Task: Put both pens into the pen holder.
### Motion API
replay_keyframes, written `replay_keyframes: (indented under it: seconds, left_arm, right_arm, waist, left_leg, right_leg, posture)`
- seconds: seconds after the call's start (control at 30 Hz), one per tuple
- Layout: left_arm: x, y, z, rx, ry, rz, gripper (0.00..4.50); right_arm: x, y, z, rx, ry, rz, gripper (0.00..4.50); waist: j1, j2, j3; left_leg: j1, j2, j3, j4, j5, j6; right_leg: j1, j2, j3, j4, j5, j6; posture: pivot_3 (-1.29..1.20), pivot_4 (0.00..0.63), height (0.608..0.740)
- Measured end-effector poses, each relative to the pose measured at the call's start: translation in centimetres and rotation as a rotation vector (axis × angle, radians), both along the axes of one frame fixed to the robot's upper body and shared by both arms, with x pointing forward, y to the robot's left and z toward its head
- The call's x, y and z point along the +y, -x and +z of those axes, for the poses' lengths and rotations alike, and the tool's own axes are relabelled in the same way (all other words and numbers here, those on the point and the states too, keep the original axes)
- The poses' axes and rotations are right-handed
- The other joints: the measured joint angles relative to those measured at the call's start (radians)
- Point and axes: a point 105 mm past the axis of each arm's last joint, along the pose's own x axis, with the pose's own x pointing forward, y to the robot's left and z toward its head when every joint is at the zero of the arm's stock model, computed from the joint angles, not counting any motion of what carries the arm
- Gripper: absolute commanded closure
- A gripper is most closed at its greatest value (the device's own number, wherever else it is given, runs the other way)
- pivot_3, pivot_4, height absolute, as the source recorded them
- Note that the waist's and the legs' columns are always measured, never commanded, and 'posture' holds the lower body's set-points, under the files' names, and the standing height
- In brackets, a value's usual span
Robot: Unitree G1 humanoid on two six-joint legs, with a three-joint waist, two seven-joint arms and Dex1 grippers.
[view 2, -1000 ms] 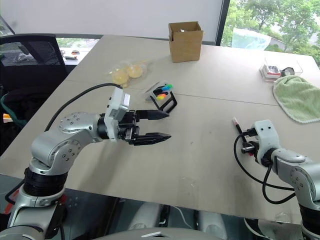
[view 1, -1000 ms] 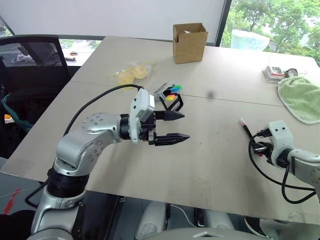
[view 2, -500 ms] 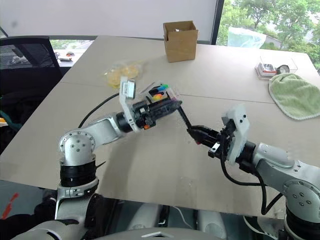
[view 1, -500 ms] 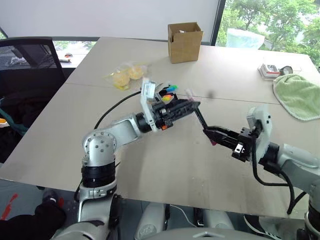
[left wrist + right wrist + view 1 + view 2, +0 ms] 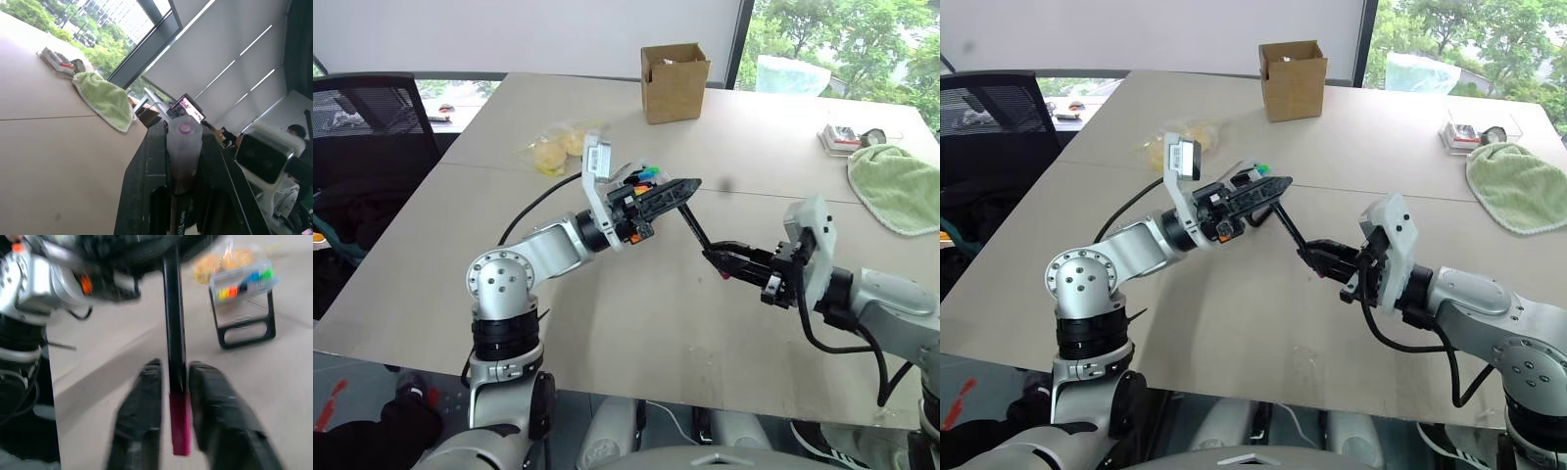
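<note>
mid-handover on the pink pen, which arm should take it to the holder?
Left, probably. The left tool is shut on one end of the pink pen and sits right beside the pen holder. The right tool is at the far end, fingers loosened in its wrist view, farther from the holder.

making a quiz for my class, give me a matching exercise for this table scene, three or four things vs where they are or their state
Things:
1. pen with pink ends
2. cardboard box
3. green cloth
4. pen holder

Places or states:
A. lying at the table's right edge
B. held off the table between the two grippers
C. standing on the table, bright highlighter tips in it
D. at the table's far side, open-topped

Pairs: 1-B, 2-D, 3-A, 4-C
</note>
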Motion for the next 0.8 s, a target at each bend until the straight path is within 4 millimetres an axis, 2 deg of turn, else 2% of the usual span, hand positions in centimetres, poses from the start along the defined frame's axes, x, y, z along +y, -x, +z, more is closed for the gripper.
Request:
replay_keyframes:
  seconds: [0.03,0.07,0.17,0.23,0.27,0.37,0.47,0.57,0.8]
  left_arm:
    - [0.2,-0.2,0.1,-0.01,-0.009,0.013,4.49]
    - [0.4,-0.4,0.3,-0.029,-0.027,0.035,4.49]
    - [2.3,-1.9,1.5,-0.164,-0.149,0.173,4.49]
    - [3.2,-2.5,1.9,-0.349,-0.341,0.267,4.49]
    - [3.3,-2.5,1.9,-0.369,-0.356,0.273,4.49]
    - [1.8,-2.4,3.0,-0.589,-0.462,0.312,4.49]
    - [1.2,-2.0,4.1,-0.714,-0.497,0.334,4.49]
    - [1.2,-2.4,4.6,-0.836,-0.58,0.391,4.49]
    - [1.3,-3.1,4.9,-0.934,-0.651,0.459,4.49]
  right_arm:
    - [-0.1,-0.1,0.1,-0.008,0.005,-0.002,1.73]
    - [-0.4,-0.2,0.1,-0.02,0.02,-0.01,1.41]
    - [-1.6,-0.3,-0.2,-0.044,0.077,-0.04,0.02]
    - [-2.8,-0.2,0.2,-0.069,0.097,-0.051,0.02]
    - [-2.9,-0.2,0.3,-0.075,0.097,-0.052,0.02]
    - [-3.5,-0.2,1.2,-0.154,0.145,-0.043,0.02]
    - [-3.7,-0.3,1.6,-0.199,0.164,-0.051,0.02]
    - [-3.9,-0.5,1.9,-0.227,0.182,-0.053,0.02]
    - [-3.7,-0.6,1.6,-0.235,0.197,-0.029,0.02]
  waist:
    - [0.0,0.0,0.0]
    - [0.0,0.0,0.0]
    - [0.003,0.0,0.0]
    - [0.004,0.0,0.0]
    - [0.005,0.0,0.0]
    - [0.014,0.0,0.001]
    - [0.02,0.0,0.001]
    - [0.02,0.0,0.001]
    - [0.021,0.0,0.001]
  left_leg:
    - [0.0,0.0,0.0,0.0,0.0,0.0]
    - [0.0,0.0,0.0,0.0,0.0,0.0]
    - [0.0,0.0,0.0,-0.001,0.0,0.0]
    - [0.0,0.0,0.002,-0.002,0.0,0.0]
    - [0.0,0.0,0.002,-0.002,0.0,0.0]
    - [-0.001,0.0,0.001,-0.002,0.0,0.0]
    - [-0.001,0.0,0.001,-0.002,0.0,0.0]
    - [-0.001,0.0,0.001,-0.002,0.0,0.0]
    - [-0.002,0.0,0.001,-0.002,0.0,0.0]
  right_leg:
    - [0.0,0.0,0.0,0.0,0.0,0.0]
    - [0.0,0.0,0.0,0.0,0.0,0.0]
    - [0.0,0.0,0.0,-0.001,0.0,0.0]
    - [0.0,0.0,0.001,-0.002,0.0,0.0]
    - [0.0,0.0,0.001,-0.003,0.0,0.0]
    - [-0.001,-0.001,0.001,-0.004,0.0,0.0]
    - [-0.001,-0.001,0.001,-0.004,0.0,0.0]
    - [-0.001,-0.001,0.001,-0.004,0.0,0.0]
    - [-0.001,-0.001,0.0,-0.004,0.0,0.0]
  posture:
    - [0.0,0.15,0.74]
    - [0.0,0.15,0.74]
    - [0.0,0.15,0.74]
    - [0.0,0.15,0.74]
    - [0.0,0.15,0.74]
    - [0.0,0.15,0.74]
    - [0.0,0.15,0.74]
    - [0.0,0.15,0.74]
    - [0.0,0.15,0.74]
